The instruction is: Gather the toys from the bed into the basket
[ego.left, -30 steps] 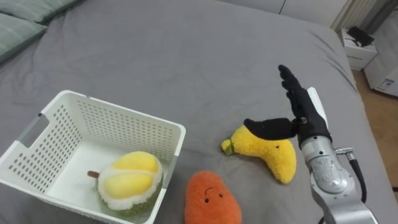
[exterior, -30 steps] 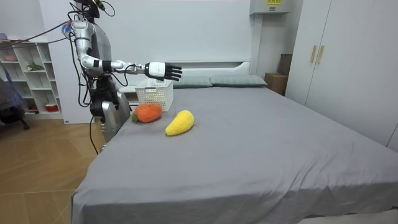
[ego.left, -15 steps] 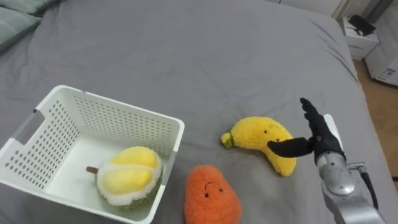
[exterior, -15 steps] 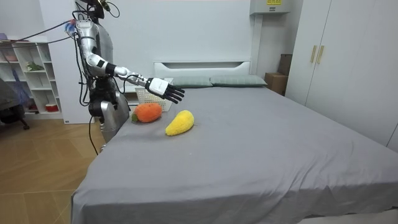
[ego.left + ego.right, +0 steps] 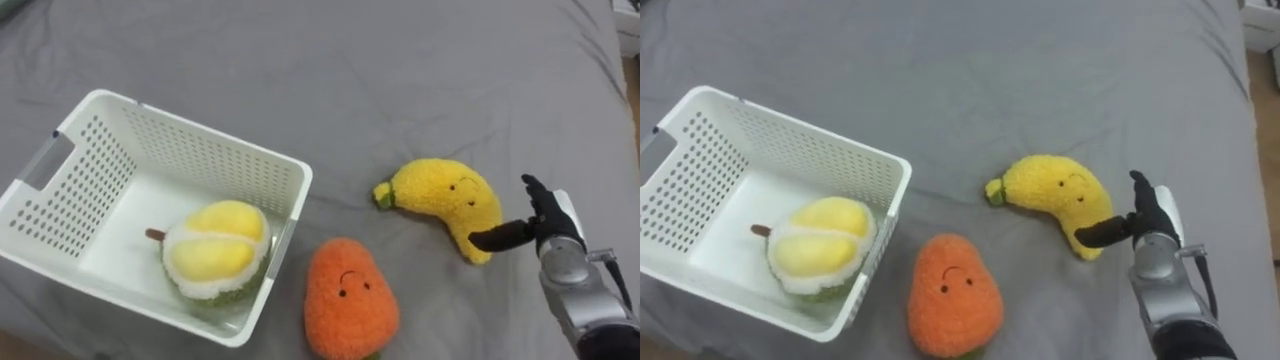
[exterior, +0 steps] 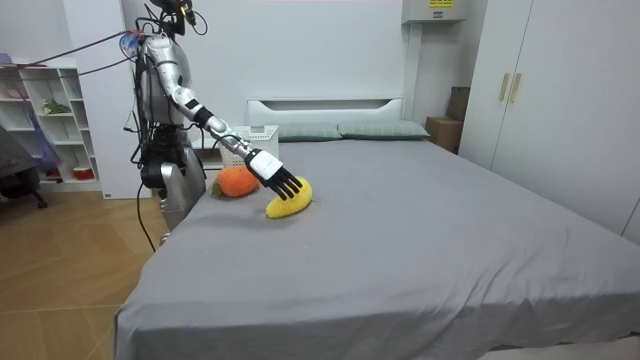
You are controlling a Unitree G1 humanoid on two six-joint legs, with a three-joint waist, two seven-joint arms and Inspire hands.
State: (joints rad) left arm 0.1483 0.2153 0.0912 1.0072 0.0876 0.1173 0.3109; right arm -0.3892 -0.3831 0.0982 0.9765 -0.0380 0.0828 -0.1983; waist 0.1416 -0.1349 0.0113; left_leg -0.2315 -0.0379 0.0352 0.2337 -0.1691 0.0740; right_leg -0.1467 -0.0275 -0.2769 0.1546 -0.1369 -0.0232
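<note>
A yellow plush banana [image 5: 445,201] [image 5: 1055,195] [image 6: 289,197] lies on the grey bed [image 5: 330,70], right of the white basket [image 5: 60,185] [image 5: 720,130]. An orange plush fruit [image 5: 348,300] [image 5: 950,296] [image 6: 238,180] lies just in front of the basket's right corner. Inside the basket rests a plush durian [image 5: 213,249] [image 5: 816,247]. My right hand [image 5: 545,228] [image 5: 1145,225] [image 6: 283,181] is open, lowered to the banana's right end, its thumb above the tip. No toy is held.
I stand at the bed's side in the room view, leaning over it. Pillows [image 6: 380,130] lie by the headboard. A shelf [image 6: 45,120] stands behind me at the room view's left. Much bare bed spreads beyond the toys.
My right hand has come down from above the bed to the banana's right end. The head camera has tipped down, so the scene has shifted.
</note>
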